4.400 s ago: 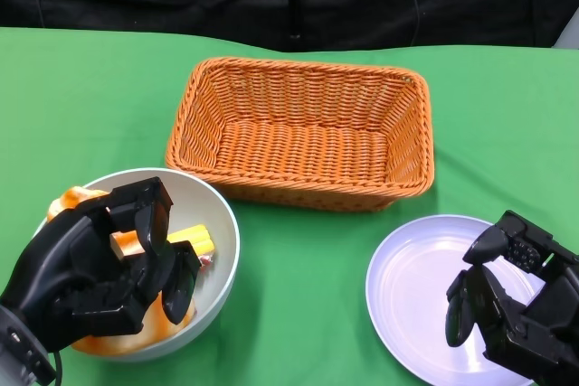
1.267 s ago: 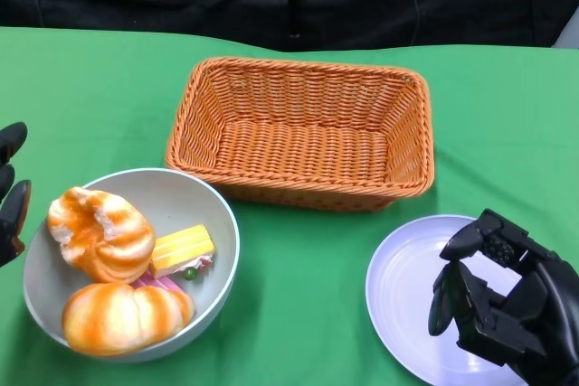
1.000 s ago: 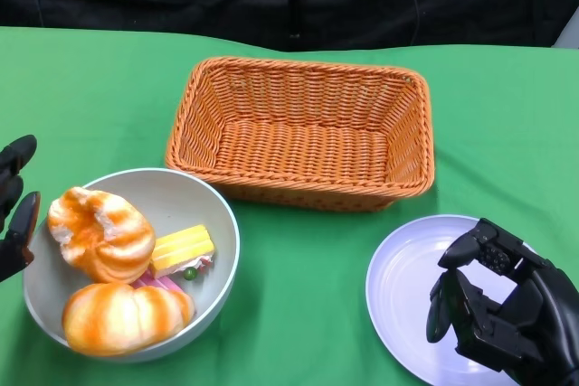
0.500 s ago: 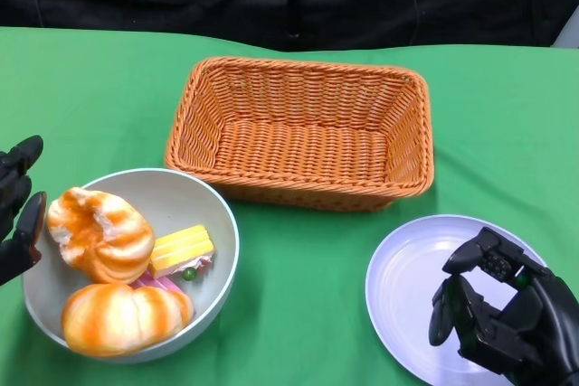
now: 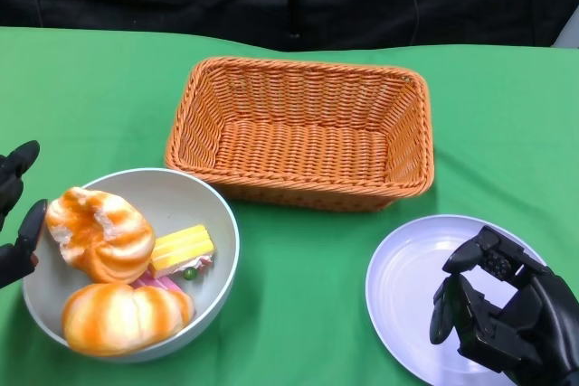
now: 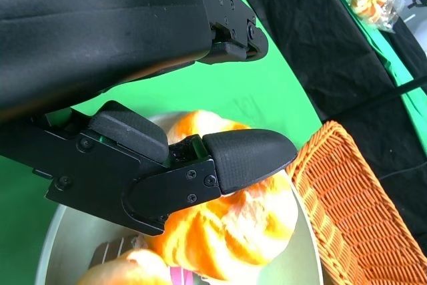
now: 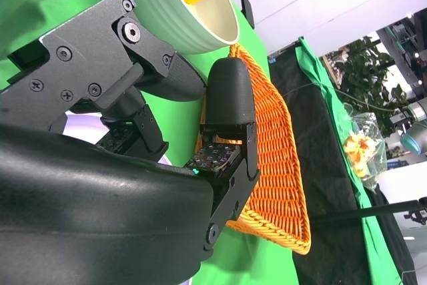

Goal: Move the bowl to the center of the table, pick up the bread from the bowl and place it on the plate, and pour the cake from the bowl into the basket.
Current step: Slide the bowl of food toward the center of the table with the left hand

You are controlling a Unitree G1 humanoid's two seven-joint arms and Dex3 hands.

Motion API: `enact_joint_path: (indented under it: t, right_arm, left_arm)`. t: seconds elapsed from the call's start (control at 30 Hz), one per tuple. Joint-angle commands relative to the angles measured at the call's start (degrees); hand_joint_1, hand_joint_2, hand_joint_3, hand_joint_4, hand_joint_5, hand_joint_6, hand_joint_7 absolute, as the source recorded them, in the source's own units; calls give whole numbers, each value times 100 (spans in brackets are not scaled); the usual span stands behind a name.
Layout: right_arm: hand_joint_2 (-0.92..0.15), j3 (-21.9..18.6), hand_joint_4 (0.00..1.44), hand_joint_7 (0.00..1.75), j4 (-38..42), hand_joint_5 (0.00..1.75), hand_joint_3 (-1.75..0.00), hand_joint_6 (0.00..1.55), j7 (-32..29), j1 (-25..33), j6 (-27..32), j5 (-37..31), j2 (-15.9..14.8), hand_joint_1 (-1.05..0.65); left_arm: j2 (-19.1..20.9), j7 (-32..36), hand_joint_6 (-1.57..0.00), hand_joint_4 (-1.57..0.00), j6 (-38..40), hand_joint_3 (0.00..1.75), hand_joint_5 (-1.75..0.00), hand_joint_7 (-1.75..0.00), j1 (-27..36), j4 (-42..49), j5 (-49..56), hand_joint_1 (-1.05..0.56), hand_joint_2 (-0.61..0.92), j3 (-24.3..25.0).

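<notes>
At lower left of the head view the bowl (image 5: 217, 223) holds two bread rolls (image 5: 98, 232) and a yellow cake (image 5: 182, 249); the left hand (image 5: 16, 214) waits at its left rim, fingers apart, empty. The basket (image 5: 303, 133) sits centre; at lower right the right hand (image 5: 502, 318) hovers half-curled, empty, over the plate (image 5: 407, 287)

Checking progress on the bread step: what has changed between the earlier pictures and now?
The left hand moved back from above the bowl without any bread and now sits open at its left rim. Right hand stays over the plate; bowl, breads, cake and basket unmoved.
</notes>
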Motion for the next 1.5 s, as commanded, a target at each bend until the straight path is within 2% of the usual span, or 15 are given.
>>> enact_joint_path:
  t: [0.03, 0.17, 0.37, 0.6, 0.8, 0.9, 1.03, 1.13, 1.47, 1.5]
  right_arm:
    - [-55, -43, 85, 160, 45, 175, -117, 73, 28, -7, -82, 9, 1, -14]
    - [-56, -56, 85, 160, 63, 175, -117, 73, 46, -8, -95, 1, -13, -14]
    - [-56, -53, 85, 160, 56, 175, -116, 73, 34, -11, -79, -3, -5, -14]
    - [-56, -74, 85, 159, 120, 175, -115, 74, 51, -23, -100, -2, -12, -15]
    - [-57, -79, 85, 159, 164, 175, -114, 73, 92, -42, -138, 19, -4, -15]
    - [-57, -78, 85, 159, 151, 175, -114, 74, 51, -47, -115, -3, -1, -15]
    - [-57, -77, 85, 159, 136, 175, -114, 74, 74, -31, -118, 9, -10, -14]
    - [-57, -68, 85, 159, 100, 175, -114, 74, 47, -20, -95, -4, -9, -14]
    - [-57, -79, 85, 160, 112, 175, -114, 73, 65, -19, -110, 16, -4, -14]
    - [-57, -79, 85, 160, 115, 175, -114, 73, 74, -17, -114, 20, -5, -14]
  left_arm:
    - [137, -15, -22, -11, 147, 85, -5, -3, -84, 100, -47, -90, 92, 39]
    - [138, -71, -23, -11, 52, 86, -4, -2, -172, 309, -92, -87, 92, 40]
    - [188, -165, -21, -9, 106, 84, -3, -1, -281, 579, -155, -91, 92, 54]
    - [209, -216, -21, -6, 580, 84, -2, -1, -331, 654, -182, -91, 92, 2]
    - [176, -527, -17, -2, 1146, 83, 0, 0, -439, 634, -505, -93, 92, 77]
    - [140, -789, -15, 0, 1189, 81, 0, 0, -473, 655, -777, -89, 92, 124]
    - [475, -1004, -12, -2, 1087, 89, -1, 0, -439, 595, -380, -90, 92, -274]
    - [642, -1093, -16, -12, 1000, 91, -6, -2, -480, 623, -149, -93, 92, -475]
    - [647, -1180, -18, -16, 1000, 85, -6, -2, -631, 656, -133, -96, 92, -544]
    - [628, -1177, -19, -13, 919, 84, -4, -2, -634, 668, -152, -94, 92, -531]
